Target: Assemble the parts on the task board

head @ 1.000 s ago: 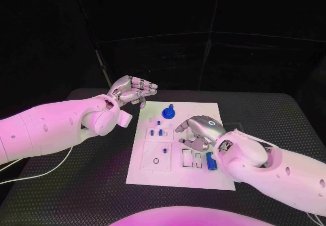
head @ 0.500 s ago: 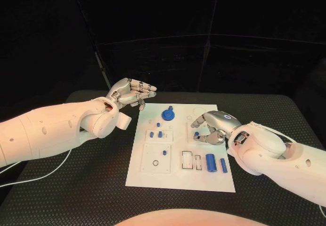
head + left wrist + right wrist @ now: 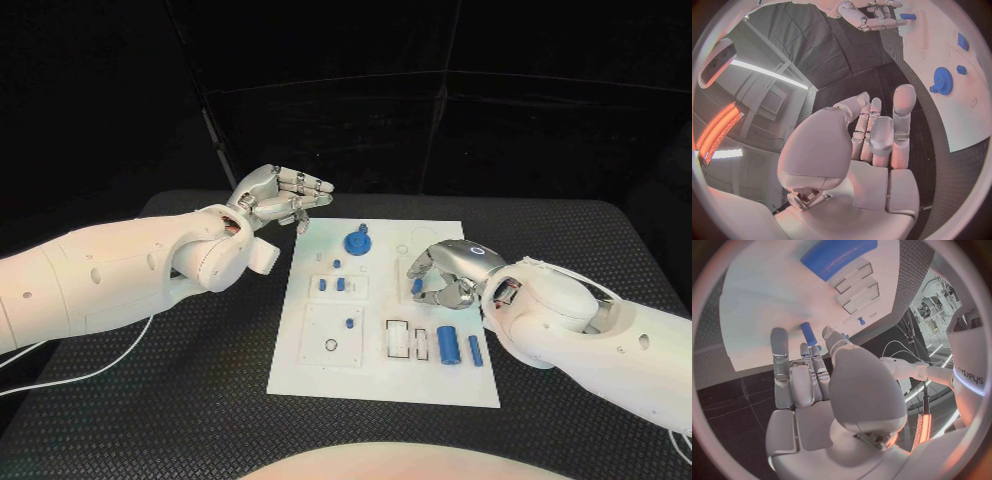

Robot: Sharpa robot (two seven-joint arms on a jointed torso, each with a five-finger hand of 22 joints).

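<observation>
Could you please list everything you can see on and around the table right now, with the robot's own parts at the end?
Table: one, black, under everything.
Task board: one, white, middle of the table.
Gear: one, blue, far end of the board.
Cylinder: one, blue, near right part of the board, with a thinner blue bar beside it.
Small pegs: several, blue, left half of the board.
Left hand: silver, fingers curled, holding nothing, beyond the board's far left corner.
Right hand: silver, open around a small blue peg on the board's right side.
</observation>
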